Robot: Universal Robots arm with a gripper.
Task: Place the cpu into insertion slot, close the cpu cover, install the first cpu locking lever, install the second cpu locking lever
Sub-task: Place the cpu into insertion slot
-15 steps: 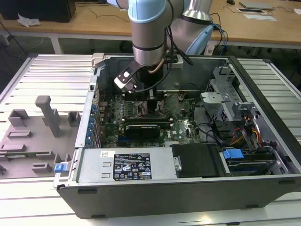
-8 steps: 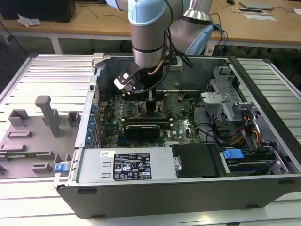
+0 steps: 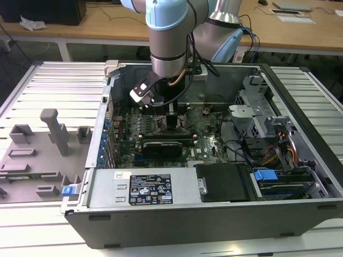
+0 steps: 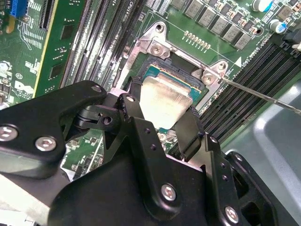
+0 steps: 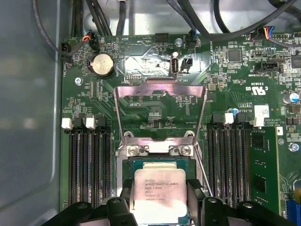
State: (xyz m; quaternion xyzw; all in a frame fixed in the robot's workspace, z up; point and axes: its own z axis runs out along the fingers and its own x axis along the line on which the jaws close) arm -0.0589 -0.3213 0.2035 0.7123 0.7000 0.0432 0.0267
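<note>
The cpu (image 5: 159,197), a silvery square chip, sits low over the insertion slot (image 4: 182,70) between my gripper's black fingers (image 5: 195,188). My gripper (image 5: 160,188) is shut on the chip's two opposite edges, and in the second wrist view the cpu (image 4: 162,101) lies level inside the slot's dark rim. The cpu cover (image 5: 160,89) stands swung open, its square window showing the board behind it. A thin wire locking lever (image 4: 263,96) juts out unlatched beside the slot. In the exterior view my gripper (image 3: 147,99) hangs inside the computer case above the motherboard.
Long black memory slots (image 5: 87,165) flank the socket on both sides. A green card (image 4: 59,52) stands near them. Cables (image 5: 94,19) cross the case wall beyond the board. Drive cages (image 3: 268,128) and a power supply (image 3: 144,187) fill the case's other sides.
</note>
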